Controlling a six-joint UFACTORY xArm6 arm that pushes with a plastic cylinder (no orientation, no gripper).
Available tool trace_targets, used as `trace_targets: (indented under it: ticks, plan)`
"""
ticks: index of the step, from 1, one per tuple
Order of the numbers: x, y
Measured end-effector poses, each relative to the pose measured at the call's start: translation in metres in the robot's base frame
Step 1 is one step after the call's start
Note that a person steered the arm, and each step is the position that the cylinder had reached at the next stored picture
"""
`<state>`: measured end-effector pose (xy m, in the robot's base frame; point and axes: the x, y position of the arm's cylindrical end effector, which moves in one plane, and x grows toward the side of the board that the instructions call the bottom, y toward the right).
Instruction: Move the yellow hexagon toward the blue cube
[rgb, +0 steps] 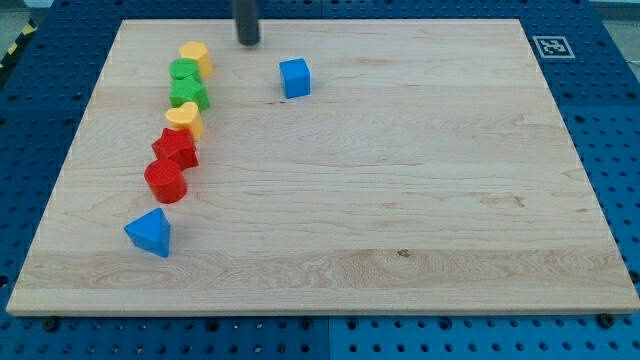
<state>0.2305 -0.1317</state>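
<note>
The blue cube sits near the view's top, a little left of centre. Two yellow blocks lie in a column at the left. The lower one looks like a yellow heart, wedged between a green star above and a red star below. The upper yellow block looks hexagonal. My tip stands at the board's top edge, between the upper yellow block and the blue cube, touching neither. It is slightly above and right of the hexagon.
A green round block sits under the upper yellow block. A red cylinder lies below the red star. A blue triangle lies lower left. The wooden board has a marker tag at its top right corner.
</note>
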Motion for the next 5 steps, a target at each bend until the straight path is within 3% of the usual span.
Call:
trace_targets:
  ticks: [1,2,5]
  plan:
    - [0.0,-0.067]
    - [0.0,-0.085]
    - [0.027,-0.087]
